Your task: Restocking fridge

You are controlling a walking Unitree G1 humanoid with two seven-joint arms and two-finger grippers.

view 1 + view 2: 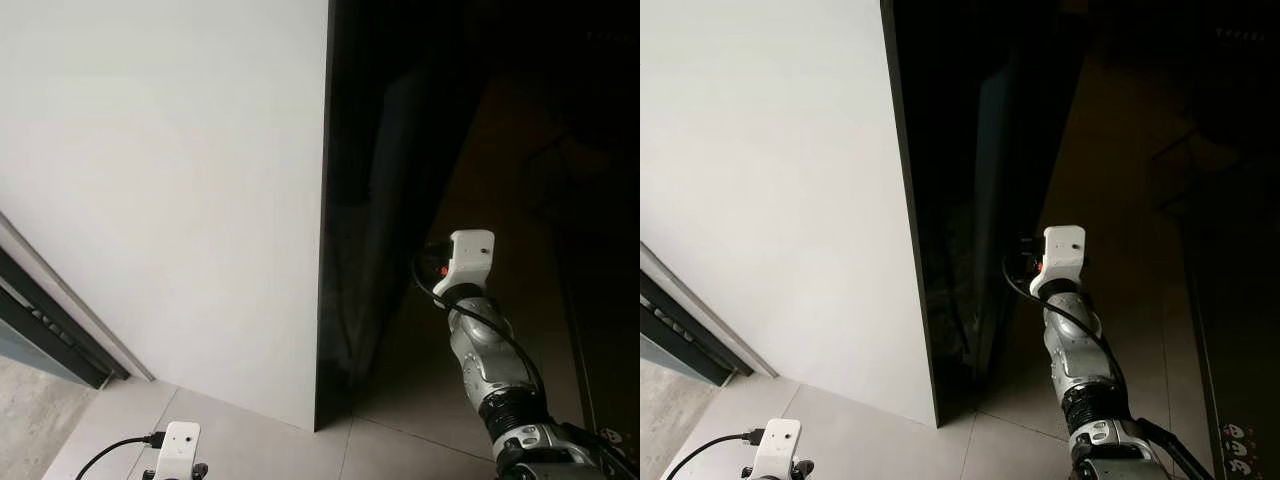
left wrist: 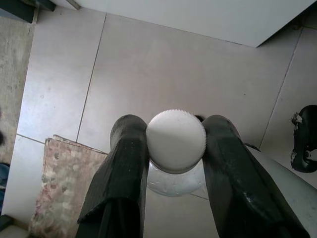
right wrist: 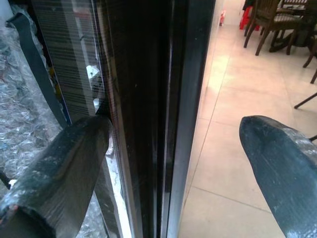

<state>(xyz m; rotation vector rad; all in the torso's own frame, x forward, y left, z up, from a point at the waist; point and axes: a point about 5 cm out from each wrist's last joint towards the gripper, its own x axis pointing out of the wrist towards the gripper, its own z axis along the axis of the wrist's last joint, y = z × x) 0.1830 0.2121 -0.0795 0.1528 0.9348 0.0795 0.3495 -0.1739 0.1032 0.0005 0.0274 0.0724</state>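
**Operator:** Status of both claws, please.

**Technician:** The left claw (image 2: pixel 168 173) hangs low over the tiled floor (image 2: pixel 163 69), fingers clamped either side of a clear bottle with a white ribbed cap (image 2: pixel 176 140). That bottle is the item to be stocked. The right claw (image 3: pixel 173 163) is raised at the black fridge door (image 3: pixel 163 99), fingers spread wide: one finger (image 3: pixel 59 168) lies in the gap behind the door's edge, the other (image 3: pixel 282 168) stands clear on the room side. A white cabinet panel (image 1: pixel 170 180) adjoins the fridge on the robot's left.

**Operator:** So the step in hand is opening the door?

**Technician:** That is my reading (the door appears already ajar, judging by the finger behind its edge). Recommended procedure:
1. Keep the inner finger hooked fully behind the edge; a shallow hook is likely to slip off the glossy surface.
2. Pull along the door's arc, not straight back, so the finger does not drag across the seal.
3. Hold the left arm low and steady, because the bottle's grip is on the neck only and a jolt could loosen it.

**Operator:** Interior layout?

**Technician:** Cannot be determined; the head views are too dark there.
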